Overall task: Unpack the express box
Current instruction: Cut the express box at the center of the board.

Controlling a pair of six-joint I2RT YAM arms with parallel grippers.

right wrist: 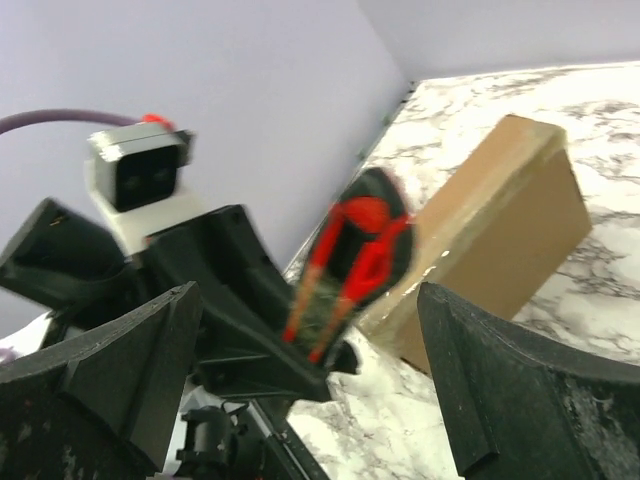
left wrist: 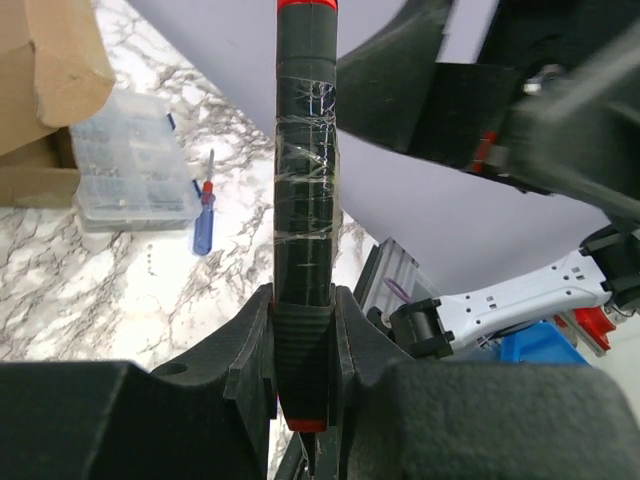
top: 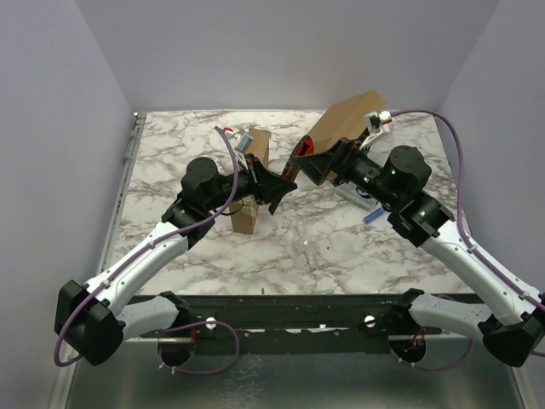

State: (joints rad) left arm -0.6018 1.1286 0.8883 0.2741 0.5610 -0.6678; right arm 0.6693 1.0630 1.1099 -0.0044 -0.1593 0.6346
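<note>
**Tool held between my two arms above the counter, box parked at the back**

My left pincer is clenched on the lower end of a black, red-tipped tool wrapped in clear tape, so the rest juts out free towards my right pincer. That one is released and spread wide, a finger on each side of the tool's red-and-black end without touching it. I judge this a handover between arms, held above the white marbled counter to stay out of what lies there. The open brown cardboard express box sits at the back right, behind my right arm. A clear plastic parts case and a small blue-handled screwdriver lie just beside it, apparently unpacked. A narrow brown cardboard carton stands by my left arm.
</note>
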